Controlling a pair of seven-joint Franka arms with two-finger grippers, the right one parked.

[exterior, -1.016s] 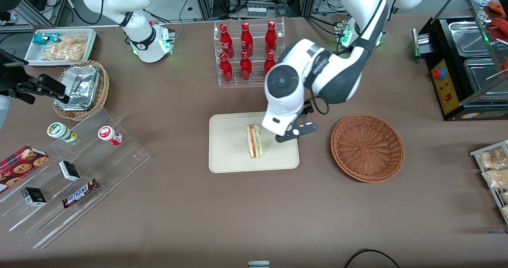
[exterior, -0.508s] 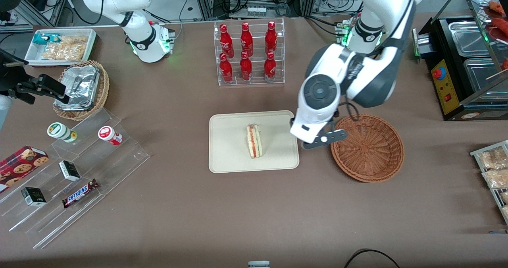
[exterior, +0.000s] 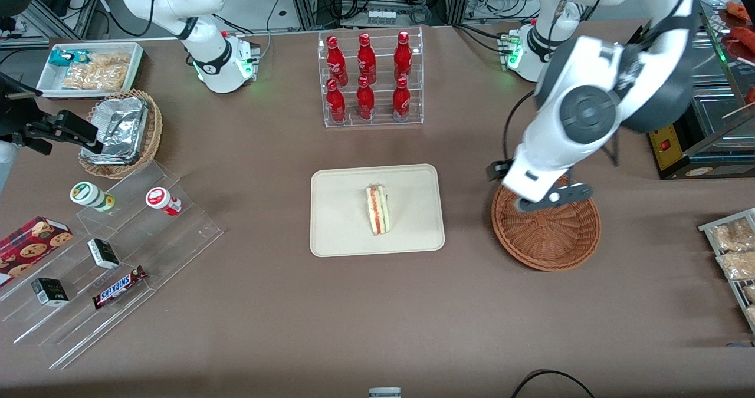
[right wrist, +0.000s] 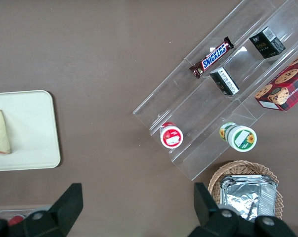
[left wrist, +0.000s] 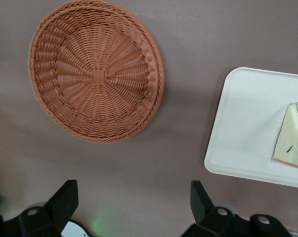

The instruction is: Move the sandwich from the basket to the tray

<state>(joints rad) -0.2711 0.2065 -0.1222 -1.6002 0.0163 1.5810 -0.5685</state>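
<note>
**Q:** Where is the sandwich, and which way does it lie from the gripper?

**A:** The sandwich (exterior: 377,210) stands on the tray (exterior: 342,209), in the middle of the front frame. Its filling edge faces up. Its long axis runs up and down the frame, that is, toward and away from the front camera. The gripper (exterior: 551,197) hangs above the basket (exterior: 548,239), over the rim farther from the front camera. From the gripper, the sandwich lies toward the parked arm's end of the table, well apart from it and at about the same height in the frame.

**Q:** What is the gripper's state?

**A:** The fingers (left wrist: 64,202) are spread wide, with nothing between them. The wrist view shows the basket bare inside.

**Q:** What does the next move depend on?

**A:** Judgement: the placement is not yet made. A further approach to the sandwich is required. The arm must still pass over the tray.
</note>
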